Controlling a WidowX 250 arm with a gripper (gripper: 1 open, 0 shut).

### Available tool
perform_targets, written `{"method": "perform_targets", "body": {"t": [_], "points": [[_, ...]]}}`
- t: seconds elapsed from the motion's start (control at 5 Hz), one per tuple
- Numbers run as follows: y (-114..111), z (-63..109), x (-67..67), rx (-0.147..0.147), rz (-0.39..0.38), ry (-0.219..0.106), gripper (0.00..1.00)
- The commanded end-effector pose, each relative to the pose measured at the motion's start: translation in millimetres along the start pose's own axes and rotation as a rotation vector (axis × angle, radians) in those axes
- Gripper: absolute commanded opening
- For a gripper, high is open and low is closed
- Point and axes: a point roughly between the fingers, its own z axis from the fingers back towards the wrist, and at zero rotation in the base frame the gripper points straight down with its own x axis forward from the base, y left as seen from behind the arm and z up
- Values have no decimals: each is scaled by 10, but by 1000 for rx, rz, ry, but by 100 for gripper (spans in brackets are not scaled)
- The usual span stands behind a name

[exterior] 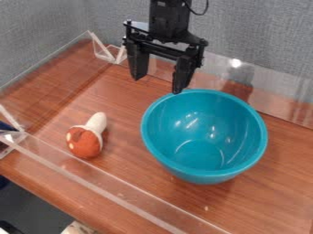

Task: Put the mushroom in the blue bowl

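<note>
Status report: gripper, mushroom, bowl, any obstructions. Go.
Gripper open, empty, hanging above the table behind the blue bowl. Mushroom lying on its side left of the bowl, untouched. Bowl empty. Nothing between them.

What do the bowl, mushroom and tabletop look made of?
Blue bowl: likely glossy plastic; smooth, with bright highlights inside. Mushroom: probably matte plastic or rubbery toy material; orange-red cap, pale stem, little shine, too small to tell. Table: wood or wood-look laminate; reddish-brown grain, slight sheen.

Wooden table bearing mushroom, blue bowl
</note>
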Motion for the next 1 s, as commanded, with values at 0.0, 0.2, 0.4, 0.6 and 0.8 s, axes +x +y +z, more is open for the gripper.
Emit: {"method": "perform_targets", "body": {"t": [0.0,0.2,0.4,0.6,0.8], "points": [[108,-29,-97,4,-6,6,100],[336,-239,-302,17,-38,48,100],[792,-621,-570,21,-96,71,100],[1114,-775,-759,26,-78,52,100],[1088,-783,-746,26,-77,41,100]]}}
